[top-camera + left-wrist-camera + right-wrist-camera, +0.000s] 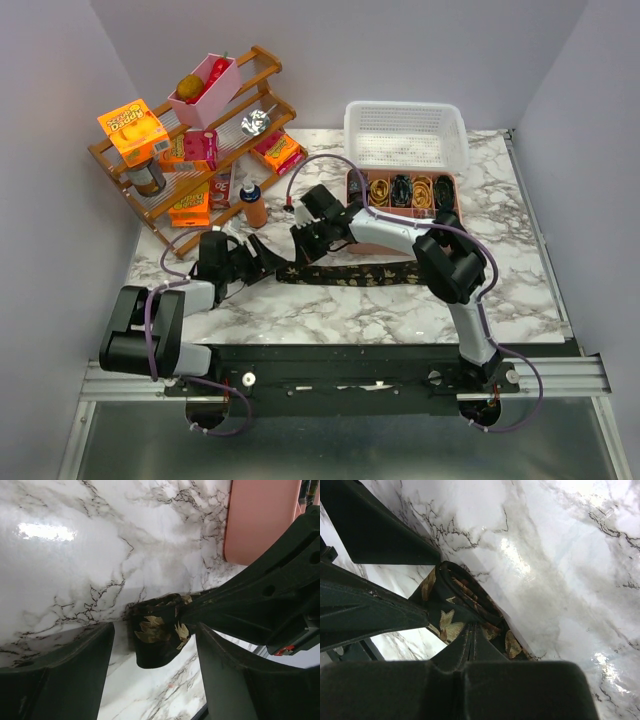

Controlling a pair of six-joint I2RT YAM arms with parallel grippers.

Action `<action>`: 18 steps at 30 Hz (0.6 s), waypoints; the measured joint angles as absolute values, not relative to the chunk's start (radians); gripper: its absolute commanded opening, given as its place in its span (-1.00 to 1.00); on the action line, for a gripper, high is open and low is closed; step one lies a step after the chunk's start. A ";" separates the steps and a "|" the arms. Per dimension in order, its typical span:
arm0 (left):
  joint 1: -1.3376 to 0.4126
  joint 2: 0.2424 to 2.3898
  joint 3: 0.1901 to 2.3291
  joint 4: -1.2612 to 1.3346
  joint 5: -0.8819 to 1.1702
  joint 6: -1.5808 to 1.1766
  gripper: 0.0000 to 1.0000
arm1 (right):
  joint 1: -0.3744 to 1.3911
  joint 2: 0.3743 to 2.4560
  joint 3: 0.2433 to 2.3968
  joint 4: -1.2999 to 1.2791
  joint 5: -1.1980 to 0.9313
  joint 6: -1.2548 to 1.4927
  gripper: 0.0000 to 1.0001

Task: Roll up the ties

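Note:
A black tie with a gold pattern (350,273) lies flat across the middle of the table. My right gripper (298,250) is shut on its left end, which is folded over into the start of a coil (455,600); the pinch shows in the right wrist view (471,627). My left gripper (262,258) is open just left of it, with the tie end (157,635) between its fingers (50,675) and touching neither. Several rolled ties (400,190) sit in a pink tray (353,181) at the back.
A white mesh basket (405,135) stands behind the pink tray. A wooden rack (265,60) with boxes and a pink bin stands at the back left. A small brown bottle (255,207) stands just behind my left gripper.

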State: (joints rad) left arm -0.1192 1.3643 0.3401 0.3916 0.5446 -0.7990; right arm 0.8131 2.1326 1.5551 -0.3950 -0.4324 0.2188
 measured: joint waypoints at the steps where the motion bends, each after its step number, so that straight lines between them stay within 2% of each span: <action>1: -0.119 1.374 0.334 0.415 0.551 -0.807 0.41 | 0.813 2.132 1.551 -0.392 -0.429 0.219 -0.99; 10: -0.170 1.440 0.319 0.523 0.567 -0.844 0.22 | 0.813 2.120 1.526 -0.381 -0.408 0.221 -0.99; 13: -0.179 1.462 0.318 0.552 0.566 -0.849 0.04 | 0.812 2.118 1.520 -0.376 -0.407 0.221 -0.99; 14: -0.181 1.479 0.316 0.571 0.567 -0.855 -0.12 | 0.812 2.117 1.519 -0.376 -0.407 0.221 -0.99; 18: -0.180 1.533 0.302 0.656 0.567 -0.874 -0.47 | 0.812 2.117 1.518 -0.375 -0.405 0.221 -0.99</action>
State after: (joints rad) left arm -0.1799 1.5326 0.3019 0.6559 0.5671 -0.8742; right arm 0.8124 2.1170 1.5181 -0.3752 -0.4053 0.2211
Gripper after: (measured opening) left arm 0.404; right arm 0.011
